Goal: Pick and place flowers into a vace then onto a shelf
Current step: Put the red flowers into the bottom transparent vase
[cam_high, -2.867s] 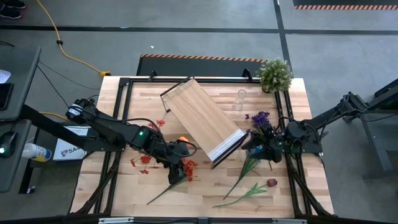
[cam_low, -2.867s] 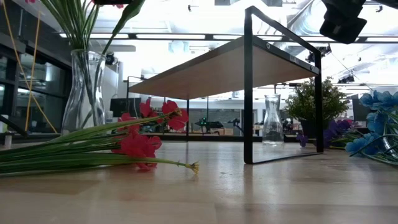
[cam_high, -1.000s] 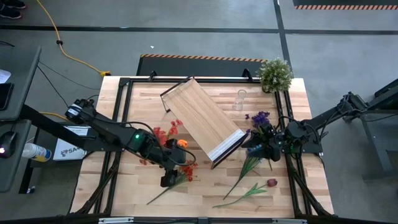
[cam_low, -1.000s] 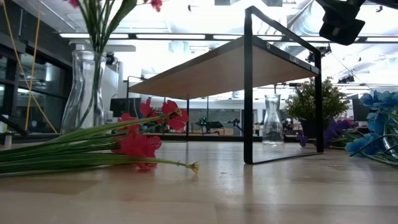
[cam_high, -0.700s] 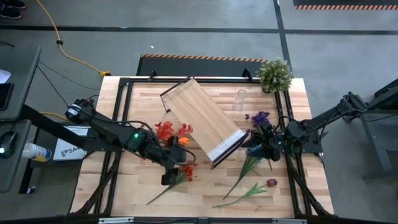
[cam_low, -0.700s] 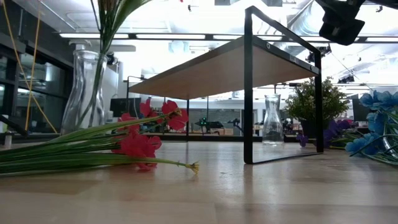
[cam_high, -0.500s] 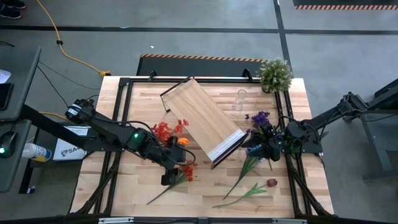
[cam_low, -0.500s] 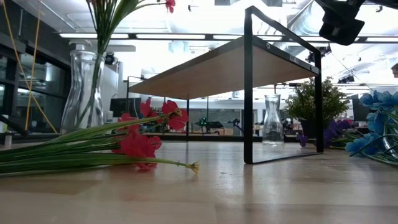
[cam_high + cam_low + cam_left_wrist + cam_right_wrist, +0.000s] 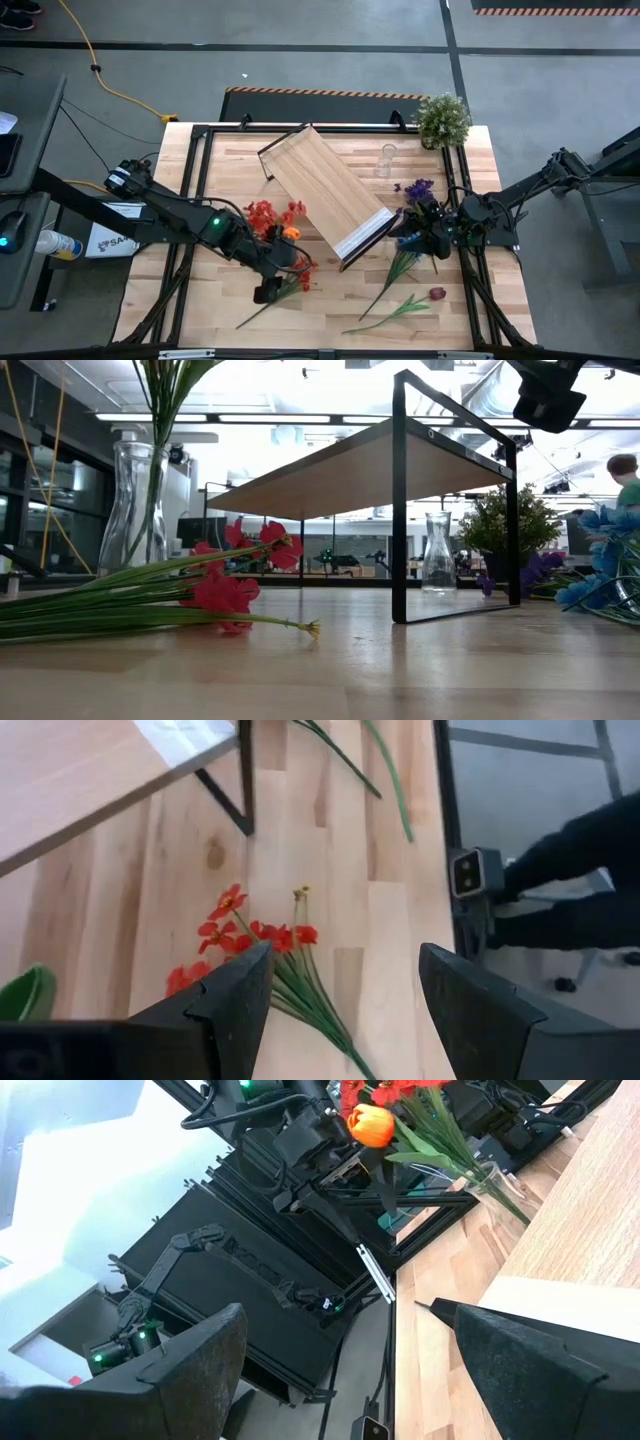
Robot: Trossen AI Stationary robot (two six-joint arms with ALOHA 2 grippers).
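A tall glass vase (image 9: 135, 510) stands on the table at the left and holds red and orange flowers (image 9: 270, 215) upright. A bunch of red flowers (image 9: 298, 277) lies flat on the table near it, also in the left wrist view (image 9: 250, 935). My left gripper (image 9: 265, 292) hangs open above that bunch's stems, clear of them. The shelf (image 9: 325, 190) stands slantwise on its black frame at mid-table. My right gripper (image 9: 410, 235) is open and level beside blue and purple flowers (image 9: 418, 195), with nothing between its fingers (image 9: 190, 1370).
A small empty glass carafe (image 9: 385, 160) and a bushy potted plant (image 9: 442, 120) stand at the far right. Loose green-stemmed flowers (image 9: 400, 265) and a dark red one (image 9: 437, 293) lie near the right front. A person (image 9: 625, 475) shows beyond the table.
The blooms in the tall vase have swayed a little from side to side. A person has come into the low view at its right edge.
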